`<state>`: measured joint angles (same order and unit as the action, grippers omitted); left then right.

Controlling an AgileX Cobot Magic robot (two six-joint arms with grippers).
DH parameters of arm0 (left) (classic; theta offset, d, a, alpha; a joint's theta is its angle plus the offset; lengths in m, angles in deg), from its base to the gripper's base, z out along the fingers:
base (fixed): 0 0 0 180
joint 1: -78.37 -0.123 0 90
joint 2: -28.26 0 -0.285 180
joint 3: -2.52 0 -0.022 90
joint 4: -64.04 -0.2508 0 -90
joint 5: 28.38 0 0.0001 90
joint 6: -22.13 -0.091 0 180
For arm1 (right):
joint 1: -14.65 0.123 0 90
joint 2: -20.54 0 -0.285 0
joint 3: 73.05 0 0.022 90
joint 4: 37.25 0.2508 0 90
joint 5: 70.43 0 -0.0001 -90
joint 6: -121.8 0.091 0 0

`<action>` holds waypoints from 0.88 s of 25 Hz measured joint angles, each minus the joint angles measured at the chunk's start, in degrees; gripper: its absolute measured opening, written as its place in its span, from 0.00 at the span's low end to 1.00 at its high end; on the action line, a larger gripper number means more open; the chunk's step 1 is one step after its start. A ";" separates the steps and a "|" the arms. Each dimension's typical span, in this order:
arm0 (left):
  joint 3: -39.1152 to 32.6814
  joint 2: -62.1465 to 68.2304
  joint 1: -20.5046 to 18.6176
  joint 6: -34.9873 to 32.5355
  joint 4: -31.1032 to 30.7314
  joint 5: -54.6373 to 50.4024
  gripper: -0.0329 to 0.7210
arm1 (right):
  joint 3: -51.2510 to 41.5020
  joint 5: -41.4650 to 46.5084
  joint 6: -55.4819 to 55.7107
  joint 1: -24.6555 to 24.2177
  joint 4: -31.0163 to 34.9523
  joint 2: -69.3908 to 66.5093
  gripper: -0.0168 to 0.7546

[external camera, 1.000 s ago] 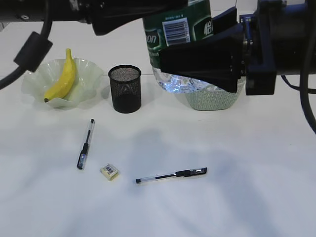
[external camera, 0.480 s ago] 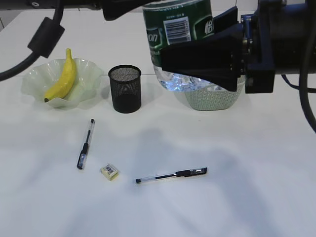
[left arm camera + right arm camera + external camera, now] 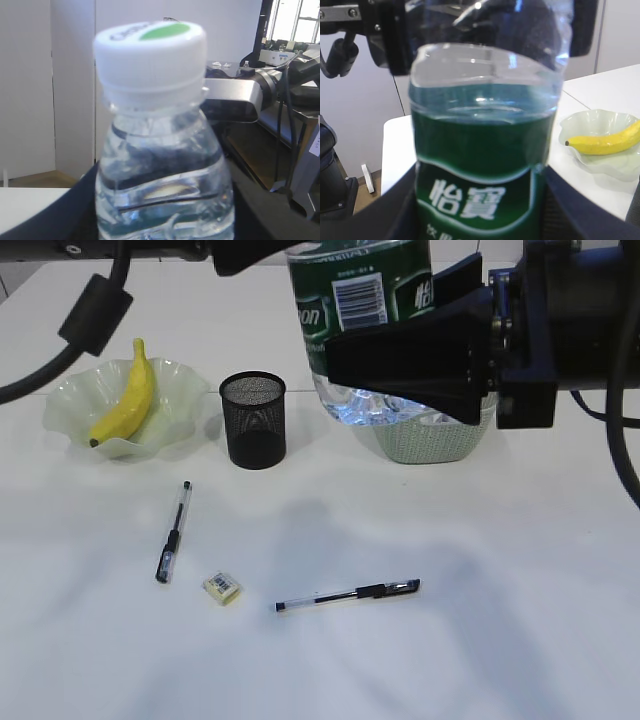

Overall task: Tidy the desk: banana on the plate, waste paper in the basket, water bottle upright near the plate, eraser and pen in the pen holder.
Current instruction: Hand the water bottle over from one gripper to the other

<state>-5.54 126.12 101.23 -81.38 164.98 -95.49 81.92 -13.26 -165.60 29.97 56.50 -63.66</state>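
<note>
Here you see the right gripper gripping the water bottle in its fingers above the surface, while the left fingers grip it too.

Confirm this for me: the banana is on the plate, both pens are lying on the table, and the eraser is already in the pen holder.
Not quite. The eraser is not in the pen holder; the exterior view shows it on the table between the two pens. The banana does lie on the plate, and both pens are on the table.
</note>
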 joint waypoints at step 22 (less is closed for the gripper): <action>0.00 0.00 0.03 -0.01 -0.10 0.52 0.57 | 0.00 -0.72 0.00 0.00 0.00 0.00 0.62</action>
<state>-5.54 126.12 101.27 -81.39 164.88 -94.97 81.92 -13.99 -165.60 29.97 56.50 -63.66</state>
